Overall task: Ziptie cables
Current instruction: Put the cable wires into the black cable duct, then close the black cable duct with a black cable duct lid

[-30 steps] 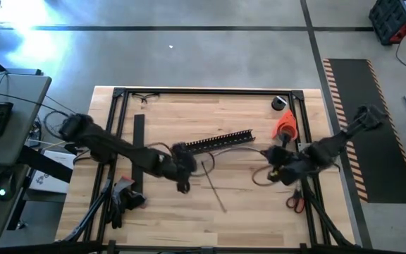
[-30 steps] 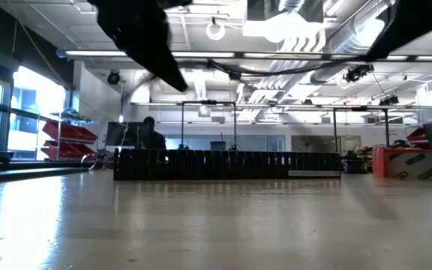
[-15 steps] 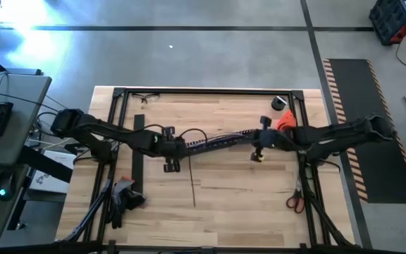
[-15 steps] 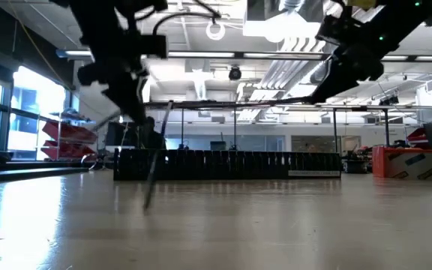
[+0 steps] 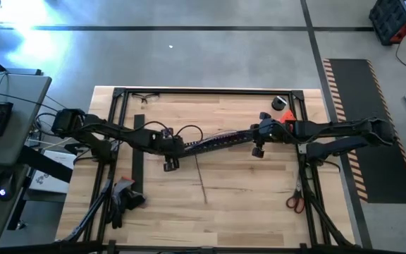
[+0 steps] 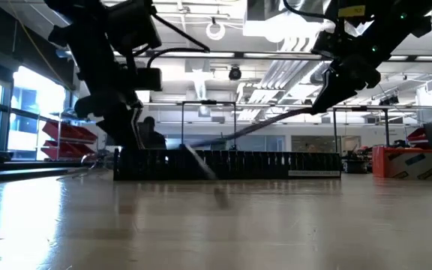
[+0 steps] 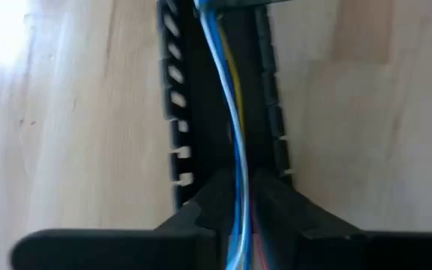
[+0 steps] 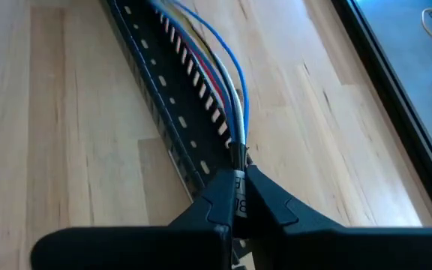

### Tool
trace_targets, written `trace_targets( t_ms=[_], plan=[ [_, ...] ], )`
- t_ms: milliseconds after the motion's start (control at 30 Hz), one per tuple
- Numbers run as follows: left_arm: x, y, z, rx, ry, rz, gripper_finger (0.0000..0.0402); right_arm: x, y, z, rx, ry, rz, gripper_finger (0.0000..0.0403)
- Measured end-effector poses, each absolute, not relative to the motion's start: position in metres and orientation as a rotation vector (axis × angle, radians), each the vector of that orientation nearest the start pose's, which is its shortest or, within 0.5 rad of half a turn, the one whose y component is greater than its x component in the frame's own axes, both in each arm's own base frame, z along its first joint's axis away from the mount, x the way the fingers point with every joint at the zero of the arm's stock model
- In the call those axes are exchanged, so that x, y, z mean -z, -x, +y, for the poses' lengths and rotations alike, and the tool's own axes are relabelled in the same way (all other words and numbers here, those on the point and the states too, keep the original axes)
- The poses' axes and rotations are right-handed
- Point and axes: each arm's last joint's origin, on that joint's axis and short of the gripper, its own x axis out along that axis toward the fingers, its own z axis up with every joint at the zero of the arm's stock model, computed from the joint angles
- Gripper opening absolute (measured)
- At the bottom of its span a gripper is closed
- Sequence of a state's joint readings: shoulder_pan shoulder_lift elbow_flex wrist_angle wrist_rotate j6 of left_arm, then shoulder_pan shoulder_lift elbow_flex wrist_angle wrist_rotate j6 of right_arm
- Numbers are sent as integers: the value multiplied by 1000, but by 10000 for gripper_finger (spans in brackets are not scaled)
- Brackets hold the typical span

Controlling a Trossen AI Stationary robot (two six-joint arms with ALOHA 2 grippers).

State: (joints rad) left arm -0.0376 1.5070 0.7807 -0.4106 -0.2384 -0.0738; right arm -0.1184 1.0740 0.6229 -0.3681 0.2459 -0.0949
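The cables (image 5: 225, 135), a bunch of blue, white, yellow and red wires, run between my two grippers above the long black slotted strip (image 5: 220, 143). That strip lies on the table at a slant. My left gripper (image 5: 182, 146) is shut on one end of the cables (image 7: 238, 150). My right gripper (image 5: 251, 134) is shut on the other end (image 8: 231, 97). In the low view the cables (image 6: 268, 120) slope down from my right gripper (image 6: 322, 106) toward the strip (image 6: 227, 163). A thin dark strand (image 5: 200, 180) hangs from the cables in front of the strip. My left gripper pinches the bunch of cables (image 7: 240, 196) between its two fingers, coming from above at a steep slant. The wires run on from the fingers along the slotted strip's channel, clear above it. My right gripper pinches the bunch at a dark band (image 8: 237, 153) near its end, slanting down from the table's right. The wires lead away from the fingers, spread over the strip's toothed wall.
A second black strip (image 5: 138, 152) lies at the left. At the far right are an orange object (image 5: 285, 127) and a small round black thing (image 5: 279, 102). Red-handled scissors (image 5: 294, 203) lie at the right front. A black frame (image 5: 210, 91) edges the table.
Both grippers have gone toward the table's far edge and sunk. The right one has also swung left and turned. The cables, slack a second ago, now stretch between them over the slotted strip. The thin dark strand has swung as it hangs from the cables.
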Motion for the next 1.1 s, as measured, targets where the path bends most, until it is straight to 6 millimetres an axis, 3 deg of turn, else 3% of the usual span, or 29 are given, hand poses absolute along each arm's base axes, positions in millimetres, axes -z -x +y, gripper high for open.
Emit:
trace_targets(
  t_ms=[133, 367, 500, 833, 1100],
  plan=[
    [-168, -268, -4, -200, -79, 1127, 81, -212, -203, -31, 303, 142, 854, 0],
    [-196, -276, -8, -221, -35, 1032, 138, -210, -200, -39, 319, 136, 883, 0],
    [-207, -279, -15, -232, 12, 937, 144, -205, -199, -44, 326, 146, 927, 2],
    [-211, -281, -42, -239, -10, 852, 145, -186, -198, -48, 316, 273, 1134, 40],
    [-213, -280, -49, -320, -35, 808, 145, -198, -200, -49, 334, 284, 1150, 128]
  ],
)
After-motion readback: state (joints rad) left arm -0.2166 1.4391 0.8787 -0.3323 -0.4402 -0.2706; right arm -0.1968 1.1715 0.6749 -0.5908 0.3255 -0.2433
